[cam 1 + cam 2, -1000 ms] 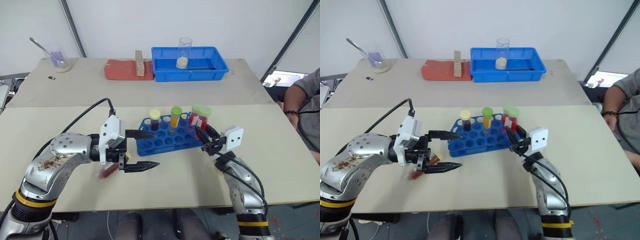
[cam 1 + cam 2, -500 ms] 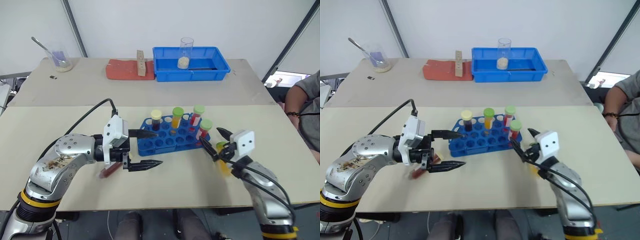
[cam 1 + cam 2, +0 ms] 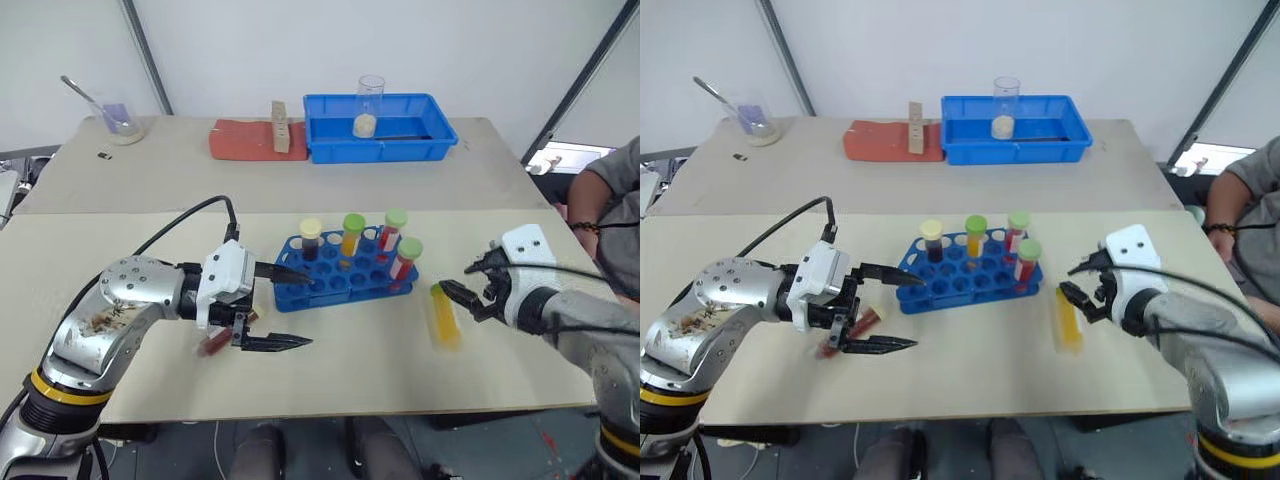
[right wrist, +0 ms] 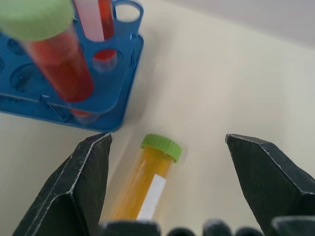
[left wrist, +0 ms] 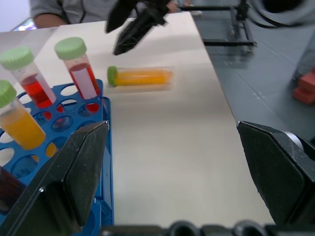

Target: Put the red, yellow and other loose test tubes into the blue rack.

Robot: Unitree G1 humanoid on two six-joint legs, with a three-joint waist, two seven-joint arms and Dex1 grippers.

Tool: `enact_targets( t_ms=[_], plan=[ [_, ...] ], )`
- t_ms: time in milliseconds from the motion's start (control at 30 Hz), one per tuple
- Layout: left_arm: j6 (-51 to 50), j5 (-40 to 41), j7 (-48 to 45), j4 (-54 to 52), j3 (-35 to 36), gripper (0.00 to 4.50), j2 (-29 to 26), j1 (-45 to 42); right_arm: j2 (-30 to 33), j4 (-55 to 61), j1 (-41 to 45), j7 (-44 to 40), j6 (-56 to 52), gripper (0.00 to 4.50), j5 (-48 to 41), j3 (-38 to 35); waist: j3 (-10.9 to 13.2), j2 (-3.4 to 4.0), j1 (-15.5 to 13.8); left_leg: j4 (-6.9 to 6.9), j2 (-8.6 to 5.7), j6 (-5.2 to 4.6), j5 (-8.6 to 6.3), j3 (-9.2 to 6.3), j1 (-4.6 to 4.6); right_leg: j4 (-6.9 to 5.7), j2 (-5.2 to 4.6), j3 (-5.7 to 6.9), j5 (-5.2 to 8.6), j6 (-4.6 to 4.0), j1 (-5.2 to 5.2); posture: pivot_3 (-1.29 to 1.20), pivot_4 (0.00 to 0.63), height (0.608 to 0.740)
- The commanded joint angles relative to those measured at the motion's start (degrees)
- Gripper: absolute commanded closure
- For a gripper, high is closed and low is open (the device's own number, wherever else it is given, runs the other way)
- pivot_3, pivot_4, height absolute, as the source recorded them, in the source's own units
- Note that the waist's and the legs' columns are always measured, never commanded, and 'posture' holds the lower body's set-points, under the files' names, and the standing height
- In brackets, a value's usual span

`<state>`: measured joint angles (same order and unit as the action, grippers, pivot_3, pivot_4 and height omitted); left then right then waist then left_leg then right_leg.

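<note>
The blue rack [image 3: 340,282] stands mid-table with several capped test tubes upright in it: a dark one with a cream cap [image 3: 311,240], a yellow one [image 3: 352,233] and two red ones [image 3: 396,228] [image 3: 406,259] with green caps. A loose yellow tube [image 3: 443,318] lies flat on the table right of the rack. My right gripper [image 3: 458,280] hovers open just right of its green cap. A dark red-brown tube [image 3: 214,341] lies by my left wrist. My left gripper [image 3: 311,309] is open at the rack's left end, holding nothing.
At the back stand a blue tray [image 3: 434,128] holding a glass beaker [image 3: 370,104], a red block [image 3: 243,140] with a wooden piece, and a cup with a spoon [image 3: 121,118]. A person [image 3: 612,215] sits at the right edge.
My right gripper opened, left the labelled red tube standing in the rack, and drew away to the right past the lying yellow tube. The left gripper stayed put, turning slightly.
</note>
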<state>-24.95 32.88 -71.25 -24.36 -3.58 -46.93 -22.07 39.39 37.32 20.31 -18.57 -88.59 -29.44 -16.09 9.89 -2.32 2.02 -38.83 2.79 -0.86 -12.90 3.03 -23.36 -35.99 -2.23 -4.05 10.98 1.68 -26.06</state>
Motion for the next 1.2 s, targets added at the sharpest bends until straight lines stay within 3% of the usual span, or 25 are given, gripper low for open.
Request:
enact_targets(
  t_ms=[33,133,433,533,733,800,967,1100,1200],
  plan=[
    [1.17,0.33,-1.5,-0.45,-0.61,0.0,0.39,-1.53,2.61,-4.7,2.47,0.54,-3.91,0.42,-4.07,1.07,0.0,0.0,-0.19,0.0,-0.01,-0.04,-0.02,0.0,-0.03,0.01,-0.01,0.0,0.03,0.04,0.0,0.0,0.15,0.74],
    [1.27,0.25,-1.23,-1.11,-1.31,0.0,1.37,-1.73,5.22,-9.69,4.14,1.67,-3.91,0.42,-7.91,3.85,0.0,0.0,-0.16,0.0,-0.08,-0.12,-0.07,0.02,-0.19,0.18,-0.08,-0.03,-0.17,0.46,-0.02,0.0,0.15,0.74],
    [1.4,0.21,-0.53,-2.48,-2.05,0.0,2.36,-0.15,7.97,-21.99,10.74,7.62,-3.91,0.42,-17.14,13.19,0.0,-0.01,0.61,-0.04,-0.09,-0.14,-0.06,0.0,-0.16,0.13,-0.08,-0.06,-0.22,0.52,-0.02,0.0,0.15,0.74],
    [1.7,-0.11,-0.47,-2.83,-2.33,0.0,2.37,0.38,7.99,-25.23,12.78,8.95,-3.91,1.15,-17.8,15.69,0.0,-0.01,0.55,-0.04,-0.09,-0.18,-0.03,-0.01,-0.15,0.12,-0.08,-0.06,-0.23,0.53,-0.02,0.0,0.15,0.74],
    [2.29,-0.94,-0.48,-3.1,-2.43,0.0,2.17,1.27,7.95,-29.63,15.27,10.8,-3.91,3.23,-21.42,17.9,0.0,-0.01,0.48,-0.04,-0.09,-0.18,-0.03,-0.01,-0.2,0.16,-0.08,-0.06,-0.26,0.57,-0.03,0.0,0.15,0.74],
    [2.55,-1.31,-0.66,-3.04,-2.41,0.0,2.05,1.66,8.16,-30.44,14.98,12.11,-3.91,3.53,-23.18,17.15,0.0,-0.01,0.46,-0.04,-0.08,-0.18,-0.03,-0.02,-0.2,0.16,-0.08,-0.05,-0.26,0.57,-0.03,0.0,0.15,0.74],
    [2.1,-1.13,-0.61,-2.59,-1.48,0.0,1.41,2.77,11.65,-27.1,11.88,13.76,-3.91,3.53,-29.03,12.0,0.0,0.0,0.19,-0.04,-0.08,-0.18,-0.03,-0.02,-0.21,0.15,-0.08,-0.05,-0.26,0.58,-0.03,0.0,0.15,0.74],
    [1.48,-0.42,0.21,-0.83,1.11,0.0,0.6,4.01,16.37,-15.57,4.34,10.29,-3.86,3.53,-35.28,5.57,0.0,0.0,-0.06,-0.04,-0.08,-0.19,-0.03,-0.06,-0.31,0.19,-0.08,-0.04,-0.24,0.6,-0.07,0.0,0.15,0.74],
    [1.62,-0.56,0.91,1.05,3.76,0.0,-0.22,5.14,14.93,-4.15,-3.72,6.24,0.85,3.53,-38.37,-2.34,0.0,-0.01,0.12,-0.03,-0.03,-0.19,-0.04,-0.07,-0.3,0.19,-0.04,-0.01,-0.22,0.61,-0.07,0.0,0.15,0.74]
  ],
)
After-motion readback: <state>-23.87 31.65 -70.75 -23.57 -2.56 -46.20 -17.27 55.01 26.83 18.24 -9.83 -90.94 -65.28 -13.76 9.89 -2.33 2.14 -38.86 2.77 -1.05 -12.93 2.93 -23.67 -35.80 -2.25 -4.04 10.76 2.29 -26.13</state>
